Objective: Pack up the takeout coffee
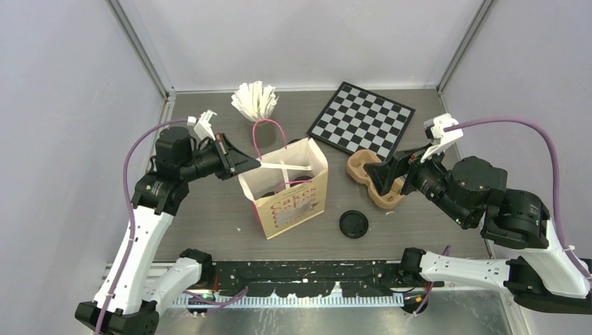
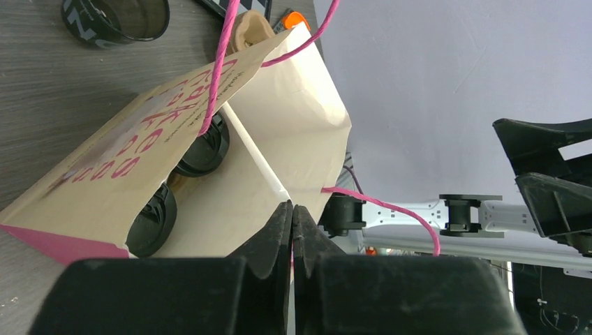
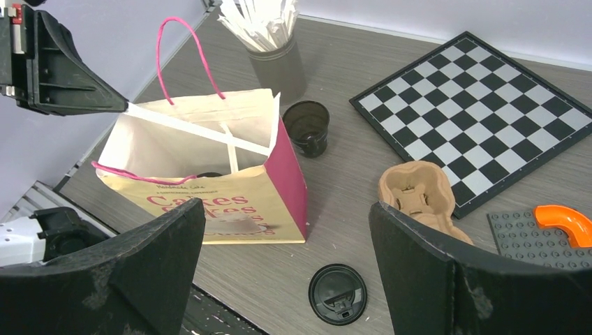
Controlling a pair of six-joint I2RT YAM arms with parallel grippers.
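Two black lidded cups (image 2: pixel 204 150) (image 2: pixel 153 220) stand inside the open paper bag (image 1: pixel 290 199) with pink handles. My left gripper (image 1: pixel 255 164) is at the bag's left rim, shut on a white stirrer stick (image 2: pixel 262 164) that reaches across the bag's mouth; a second stick (image 3: pixel 230 150) leans inside. A lidless black cup (image 3: pixel 307 125) stands behind the bag, and a loose black lid (image 1: pixel 354 224) lies in front of it to the right. My right gripper (image 1: pixel 384 174) is open and empty, hovering over the brown carrier (image 1: pixel 370 174); in its own view the right gripper (image 3: pixel 287 206) frames the lid (image 3: pixel 338 294).
A grey cup of white stirrers (image 1: pixel 255 103) stands at the back behind the bag. A checkerboard (image 1: pixel 361 118) lies at the back right. A grey studded plate with an orange piece (image 3: pixel 569 223) lies to the right of the carrier (image 3: pixel 419 195).
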